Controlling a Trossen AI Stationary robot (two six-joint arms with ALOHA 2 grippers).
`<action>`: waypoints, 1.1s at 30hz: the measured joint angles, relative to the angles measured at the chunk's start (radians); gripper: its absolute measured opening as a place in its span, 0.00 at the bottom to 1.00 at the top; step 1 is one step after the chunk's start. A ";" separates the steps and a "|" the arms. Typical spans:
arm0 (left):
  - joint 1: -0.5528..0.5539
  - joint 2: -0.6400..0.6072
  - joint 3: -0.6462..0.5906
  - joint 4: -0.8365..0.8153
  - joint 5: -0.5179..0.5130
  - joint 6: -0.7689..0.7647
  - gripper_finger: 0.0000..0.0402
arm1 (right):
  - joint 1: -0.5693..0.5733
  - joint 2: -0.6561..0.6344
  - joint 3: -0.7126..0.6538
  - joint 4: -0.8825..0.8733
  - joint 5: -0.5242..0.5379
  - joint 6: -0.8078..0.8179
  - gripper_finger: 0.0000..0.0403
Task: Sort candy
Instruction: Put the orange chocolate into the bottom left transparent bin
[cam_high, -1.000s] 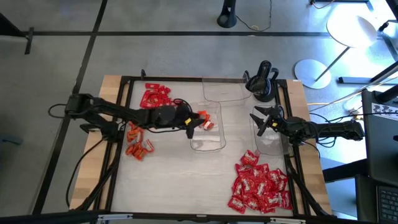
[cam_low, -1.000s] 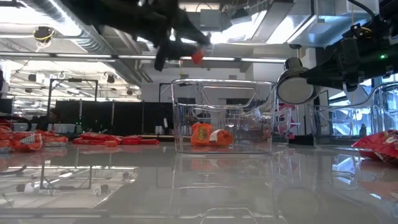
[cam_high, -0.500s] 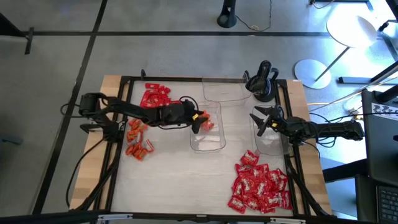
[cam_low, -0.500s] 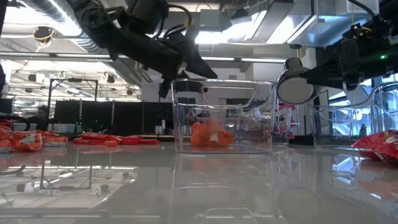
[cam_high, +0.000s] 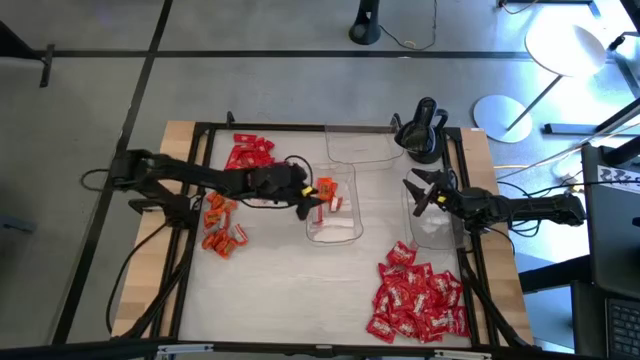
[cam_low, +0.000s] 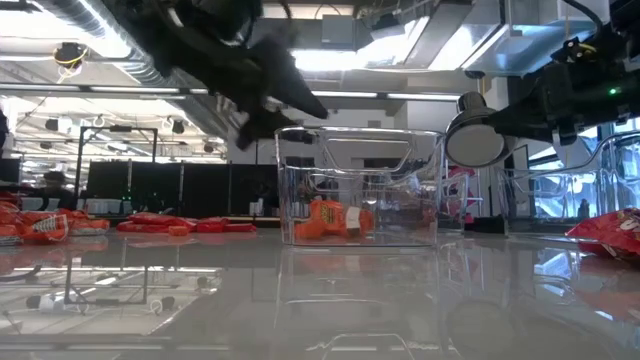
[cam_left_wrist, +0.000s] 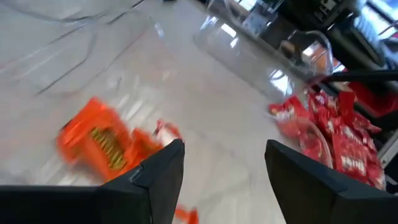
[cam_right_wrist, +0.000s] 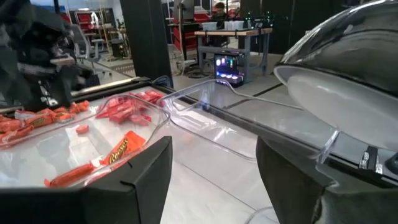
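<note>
My left gripper (cam_high: 311, 203) is open above the left rim of the middle clear tray (cam_high: 336, 230), and holds nothing. In the low view it (cam_low: 282, 100) hangs above the tray's rim (cam_low: 360, 131). Orange candy (cam_high: 329, 191) lies flat on the tray's floor, also in the left wrist view (cam_left_wrist: 102, 140) and the low view (cam_low: 325, 220). My right gripper (cam_high: 417, 192) is open and waits over the right clear tray (cam_high: 436, 228). On the table lie a plain red pile (cam_high: 248, 153), an orange pile (cam_high: 222, 225) and a large pile of red candy with white marks (cam_high: 418, 300).
A third clear tray (cam_high: 358, 146) stands at the far edge, beside a black stand (cam_high: 422, 130). A black frame (cam_high: 190, 240) runs round the table. Bare tabletop (cam_high: 290, 290) lies between the orange pile and the large red pile.
My left gripper carried an orange candy over the middle tray, dipped toward its rim and let go. The candy fell and now lies on the tray's floor with the others. The gripper has since drawn back a little toward the table's left.
</note>
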 joint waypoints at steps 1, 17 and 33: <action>-0.004 -0.036 0.000 -0.047 -0.001 -0.006 0.53 | 0.000 0.000 0.000 0.000 0.000 0.000 0.57; -0.133 -0.435 0.000 -0.828 -0.194 -0.374 0.52 | 0.000 0.000 0.000 0.000 0.010 -0.007 0.57; -0.375 -0.395 0.000 -1.151 -0.153 -0.795 0.52 | 0.000 0.000 0.001 0.001 0.008 -0.024 0.57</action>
